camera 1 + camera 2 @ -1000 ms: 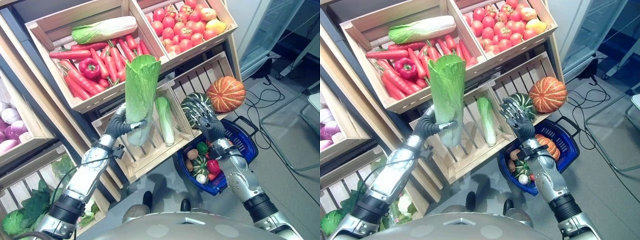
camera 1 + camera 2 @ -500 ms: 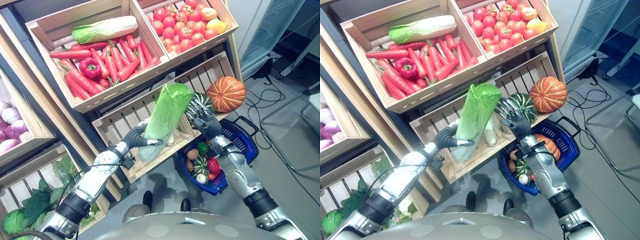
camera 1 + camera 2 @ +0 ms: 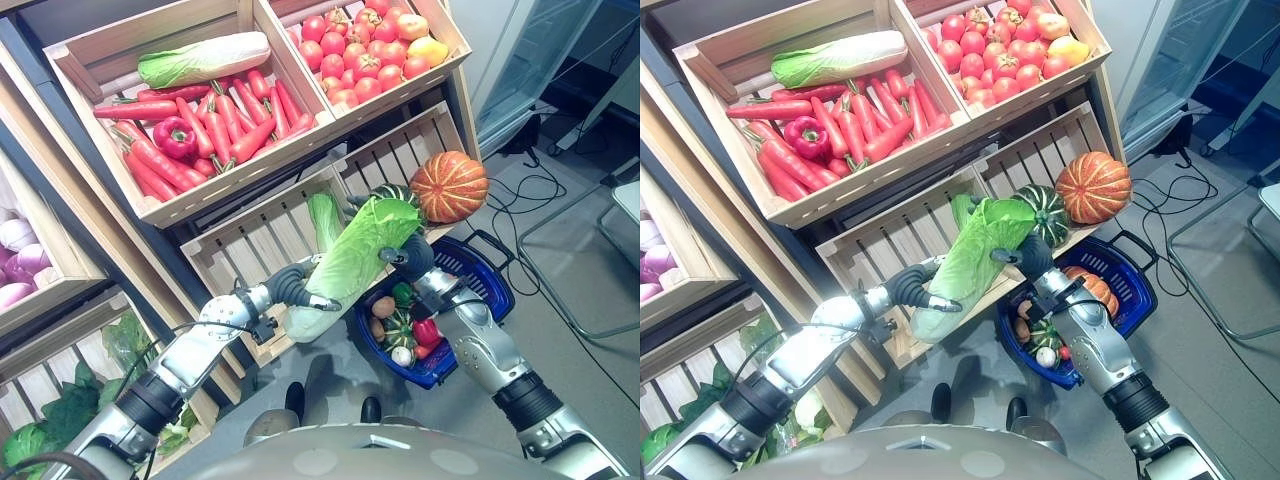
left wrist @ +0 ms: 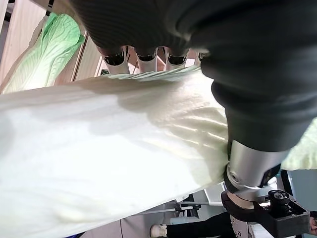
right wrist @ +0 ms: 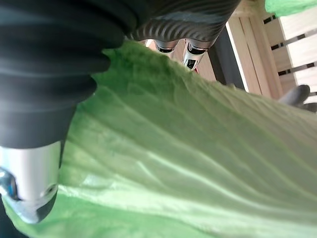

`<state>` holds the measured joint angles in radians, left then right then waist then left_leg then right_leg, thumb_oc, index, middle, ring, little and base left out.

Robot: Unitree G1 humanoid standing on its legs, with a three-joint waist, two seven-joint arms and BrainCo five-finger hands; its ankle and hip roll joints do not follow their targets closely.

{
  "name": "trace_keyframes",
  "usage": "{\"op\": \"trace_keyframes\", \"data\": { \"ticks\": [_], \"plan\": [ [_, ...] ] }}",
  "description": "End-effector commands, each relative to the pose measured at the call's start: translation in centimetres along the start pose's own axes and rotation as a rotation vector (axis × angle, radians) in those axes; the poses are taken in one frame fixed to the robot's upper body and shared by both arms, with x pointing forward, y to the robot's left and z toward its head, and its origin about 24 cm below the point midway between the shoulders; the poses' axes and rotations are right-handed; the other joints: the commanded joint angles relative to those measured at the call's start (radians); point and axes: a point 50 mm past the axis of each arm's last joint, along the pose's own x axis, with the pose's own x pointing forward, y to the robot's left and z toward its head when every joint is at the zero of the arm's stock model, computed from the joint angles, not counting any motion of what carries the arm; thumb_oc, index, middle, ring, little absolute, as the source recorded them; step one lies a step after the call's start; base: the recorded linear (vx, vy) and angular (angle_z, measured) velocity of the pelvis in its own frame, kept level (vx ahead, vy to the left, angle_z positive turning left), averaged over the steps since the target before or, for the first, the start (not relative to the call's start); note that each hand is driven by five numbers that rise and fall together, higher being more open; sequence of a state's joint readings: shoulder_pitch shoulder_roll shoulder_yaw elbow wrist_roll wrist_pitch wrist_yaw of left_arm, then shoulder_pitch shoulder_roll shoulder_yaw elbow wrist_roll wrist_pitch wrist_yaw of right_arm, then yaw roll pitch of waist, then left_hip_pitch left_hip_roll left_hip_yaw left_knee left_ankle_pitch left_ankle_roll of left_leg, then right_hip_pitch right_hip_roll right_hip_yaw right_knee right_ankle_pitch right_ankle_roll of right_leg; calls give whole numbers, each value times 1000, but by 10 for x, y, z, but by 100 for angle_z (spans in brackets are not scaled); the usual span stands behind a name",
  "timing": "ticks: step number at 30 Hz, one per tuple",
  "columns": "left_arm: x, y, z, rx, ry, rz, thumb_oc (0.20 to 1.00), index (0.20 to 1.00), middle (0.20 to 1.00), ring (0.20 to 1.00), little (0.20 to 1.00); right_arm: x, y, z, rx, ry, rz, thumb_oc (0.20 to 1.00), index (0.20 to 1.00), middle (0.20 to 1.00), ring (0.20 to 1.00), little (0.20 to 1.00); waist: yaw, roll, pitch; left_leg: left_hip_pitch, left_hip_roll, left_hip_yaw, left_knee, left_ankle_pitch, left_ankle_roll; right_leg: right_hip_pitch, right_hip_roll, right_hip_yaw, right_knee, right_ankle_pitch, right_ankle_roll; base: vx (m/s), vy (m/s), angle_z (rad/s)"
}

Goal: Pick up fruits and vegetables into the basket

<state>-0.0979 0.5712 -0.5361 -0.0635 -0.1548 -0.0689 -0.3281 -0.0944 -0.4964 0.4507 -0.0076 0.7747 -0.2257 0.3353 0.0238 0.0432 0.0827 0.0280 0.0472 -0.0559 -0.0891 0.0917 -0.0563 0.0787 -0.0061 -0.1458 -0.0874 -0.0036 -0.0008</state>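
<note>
- Left hand [image 3: 287, 285]: fingers and thumb curled round the pale lower stalk of a napa cabbage [image 3: 350, 262]; the left wrist view shows the whitish stalk [image 4: 109, 148] pressed between the fingers above it and the thumb below it.
- Right hand [image 3: 410, 258]: set at the cabbage's leafy green top; the right wrist view shows fingers [image 5: 190, 54] over the far side of the leaf [image 5: 198, 163] and the thumb [image 5: 29, 183] on its near side, but it does not yet grip the leaf.
- Napa cabbage, held: carried by the left hand, tilted, stalk end low toward the robot's left, leafy end high toward its right, in front of the lower crates and beside the basket, not in it.
- Basket [image 3: 490, 290]: blue plastic with a dark handle, on the floor under the right arm; it holds a red pepper [image 3: 427, 332], a small striped green squash [image 3: 399, 327], a green pepper [image 3: 403, 294], a brown potato [image 3: 384, 307], a white bulb [image 3: 402, 355] and, in the right eye view, an orange squash [image 3: 1095, 287].
- Lower wooden crate [image 3: 250, 245]: slatted, behind the held cabbage; a second napa cabbage [image 3: 325, 218] lies in it.
- Neighbouring lower crate [image 3: 410, 150]: holds a dark green striped squash [image 3: 1045, 212] and an orange pumpkin [image 3: 449, 186].
- Upper left crate [image 3: 75, 90]: carrots [image 3: 215, 125], a red bell pepper [image 3: 175, 137] and a third napa cabbage [image 3: 203, 59] along its back.
- Upper right crate [image 3: 455, 40]: tomatoes [image 3: 355, 60], with a yellowish fruit [image 3: 430, 50] at its right end.
- Crates at far left: purple-white onions [image 3: 18, 262] above, leafy greens [image 3: 50, 425] below.
</note>
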Motion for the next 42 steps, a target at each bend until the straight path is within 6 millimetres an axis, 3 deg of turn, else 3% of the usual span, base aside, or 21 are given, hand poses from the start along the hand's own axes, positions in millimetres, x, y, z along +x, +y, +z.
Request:
{"op": "trace_keyframes", "data": {
  "ticks": [1, 12, 13, 14, 15, 24, 28, 35, 37, 38, 39, 42],
  "plan": [
    [12, 5, 23, 79, -101, -69, 200, 200, 200, 200, 200, 24, 32, 24, 25, -128, 198, 1000, 1000, 1000, 1000, 1000, -5, -61, -29, 18, -45, 31, 2, -86, 65, -23, -64, 54, 0, 44, 96, 0, 0, 0],
    [13, 1, 35, -55, -223, -54, 200, 200, 200, 200, 200, 26, 38, 14, 177, -128, 221, 1000, 1000, 1000, 1000, 1000, 0, -59, -36, 14, -47, 31, 2, -84, 68, -26, -65, 53, 0, 48, 95, 0, 0, 0],
    [13, 0, 35, -60, -223, -57, 200, 200, 200, 200, 200, 26, 39, 13, 183, -130, 223, 934, 934, 934, 934, 934, 0, -59, -36, 14, -47, 32, 2, -84, 68, -26, -65, 53, 0, 48, 95, 0, 0, 0],
    [13, -1, 34, -80, -223, -66, 200, 200, 200, 200, 200, 25, 39, 13, 198, -134, 226, 514, 514, 514, 514, 514, 0, -59, -37, 14, -47, 31, 2, -84, 69, -27, -65, 53, 0, 48, 95, 0, 0, 0],
    [13, -2, 33, -97, -221, -74, 200, 200, 200, 200, 200, 26, 39, 13, 209, -136, 228, 200, 200, 200, 200, 200, 0, -59, -38, 14, -47, 31, 2, -84, 69, -27, -65, 53, 0, 48, 94, 0, 0, 0],
    [13, -4, 27, -175, -197, -72, 200, 200, 200, 200, 200, 26, 43, 7, 310, -131, 266, 200, 200, 200, 200, 200, 3, -59, -41, 14, -47, 31, 2, -81, 69, -26, -64, 53, 0, 48, 93, 0, 0, 0],
    [13, -2, 14, -209, -125, -15, 200, 200, 200, 200, 200, 25, 42, 3, 336, -123, 233, 200, 200, 200, 200, 200, 2, -60, -40, 12, -46, 33, 2, -79, 69, -28, -64, 54, 0, 50, 94, 0, 0, 0],
    [5, 9, -6, -217, -5, 114, 200, 200, 200, 200, 200, 19, 25, 0, 322, -119, 95, 200, 200, 200, 200, 200, 0, -60, -33, 8, -46, 34, 2, -76, 69, -33, -62, 57, 0, 53, 92, 0, 0, 0],
    [0, 15, -11, -212, 13, 165, 561, 561, 561, 561, 561, 15, 17, 0, 321, -133, 28, 200, 200, 200, 200, 200, 0, -59, -29, 8, -45, 37, 2, -75, 69, -34, -62, 56, 0, 54, 91, 0, 0, 0],
    [-1, 16, -11, -208, 16, 176, 909, 909, 909, 909, 909, 15, 15, 0, 320, -138, 12, 200, 200, 200, 200, 200, 0, -59, -29, 7, -45, 37, 2, -75, 69, -34, -62, 56, 0, 54, 91, 0, 0, 0],
    [-3, 19, -13, -198, 22, 203, 1000, 1000, 1000, 1000, 1000, 13, 11, 0, 313, -151, -24, 200, 200, 200, 200, 200, 0, -59, -26, 5, -45, 38, 2, -75, 69, -35, -61, 57, 0, 54, 90, 0, 0, 0],
    [-13, 30, -16, -153, 37, 302, 1000, 1000, 1000, 1000, 1000, 5, -2, 3, 285, -193, -150, 200, 200, 200, 200, 200, -1, -56, -12, 2, -46, 45, 2, -74, 70, -40, -59, 60, 0, 55, 87, 0, 0, 0]
  ]
}}
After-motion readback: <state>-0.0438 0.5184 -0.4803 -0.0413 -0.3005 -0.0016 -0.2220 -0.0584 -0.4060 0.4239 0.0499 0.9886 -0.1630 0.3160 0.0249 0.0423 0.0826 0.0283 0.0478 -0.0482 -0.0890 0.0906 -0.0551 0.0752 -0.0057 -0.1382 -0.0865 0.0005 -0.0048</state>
